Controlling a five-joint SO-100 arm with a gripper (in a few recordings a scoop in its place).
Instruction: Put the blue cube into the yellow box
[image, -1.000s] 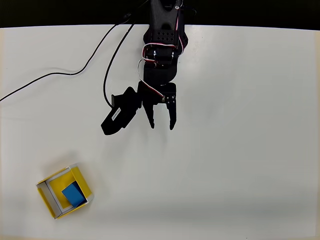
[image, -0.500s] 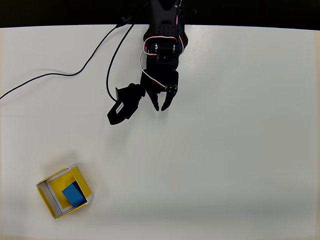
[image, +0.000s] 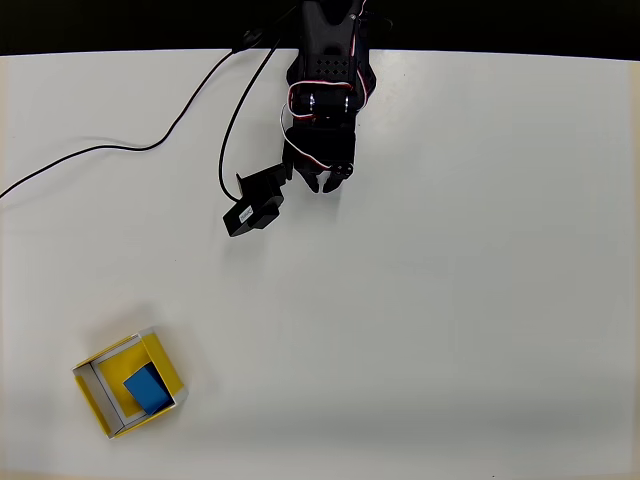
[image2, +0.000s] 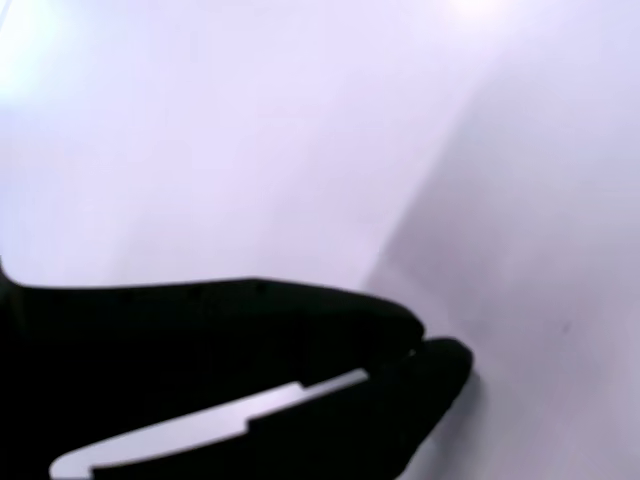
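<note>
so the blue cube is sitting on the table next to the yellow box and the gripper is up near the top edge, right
Not quite. The overhead view shows the blue cube inside the yellow box, not beside it. The gripper is indeed up near the table's top edge.

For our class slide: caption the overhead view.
Blue cube rests inside yellow box; closed end effector sits far away.

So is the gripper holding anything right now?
Nothing is held. The gripper is shut on nothing near the arm's base, and the blue cube lies inside the yellow box.
</note>
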